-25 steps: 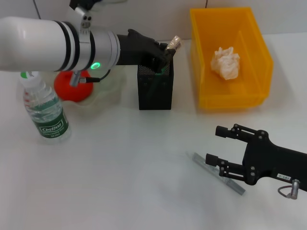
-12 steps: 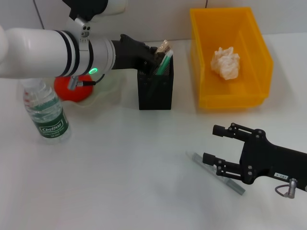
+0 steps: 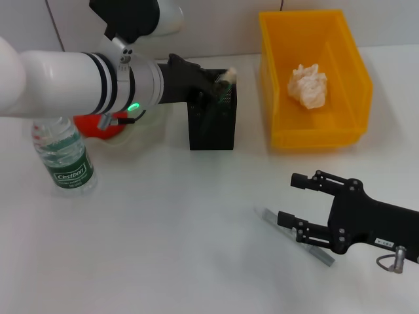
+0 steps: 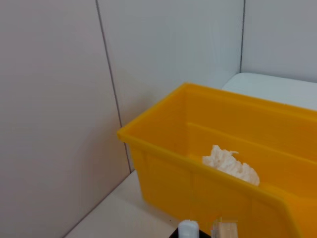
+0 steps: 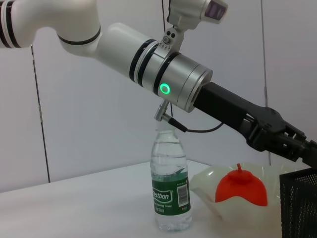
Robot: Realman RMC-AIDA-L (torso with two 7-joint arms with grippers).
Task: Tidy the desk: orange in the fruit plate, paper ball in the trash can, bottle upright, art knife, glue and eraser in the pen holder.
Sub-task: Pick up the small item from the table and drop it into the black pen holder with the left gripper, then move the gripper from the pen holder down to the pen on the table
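The crumpled white paper ball (image 3: 308,85) lies inside the yellow trash can (image 3: 281,127), the clear bottle (image 3: 62,157) stands upright, the orange (image 5: 241,189) sits in the pale-green fruit plate (image 5: 210,188), beside the black mesh pen holder (image 3: 211,127).

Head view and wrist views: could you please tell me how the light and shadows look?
Head view: soft, even light; faint shadow under the right gripper by the art knife; a green lamp glows behind the left gripper at the pen holder. Right wrist view: bright highlights on the bottle. Left wrist view: the trash can is evenly lit.
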